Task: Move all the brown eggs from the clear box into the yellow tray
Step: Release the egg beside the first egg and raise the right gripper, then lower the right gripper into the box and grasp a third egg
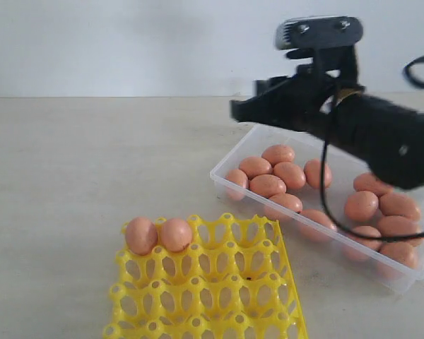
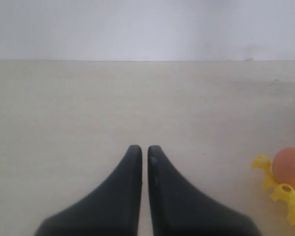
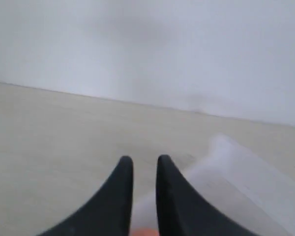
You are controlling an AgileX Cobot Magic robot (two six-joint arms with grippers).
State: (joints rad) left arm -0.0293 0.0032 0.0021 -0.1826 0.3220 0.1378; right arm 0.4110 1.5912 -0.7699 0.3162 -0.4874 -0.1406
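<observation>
Exterior: right gripper (image 1: pixel 239 111) raised over the far corner of the clear box (image 1: pixel 233 150). Most brown eggs (image 1: pixel 268 185) lie in that box, two in the far-left cups of the yellow tray (image 1: pixel 226 282).
Left wrist: left gripper (image 2: pixel 144 150) almost closed, empty, over the counter (image 2: pixel 137 98). A yellow tray (image 2: pixel 280 189) corner nearby holds one of the brown eggs (image 2: pixel 290 167).
Right wrist: right gripper (image 3: pixel 144 162) narrow, nothing between its tips. Clear box (image 3: pixel 236 167) blurred beyond.

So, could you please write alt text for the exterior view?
A black robot arm, pincer raised, reaches over a clear box of brown eggs on a pale table. Nearby, a yellow tray holds two more eggs in its back-left cups.
</observation>
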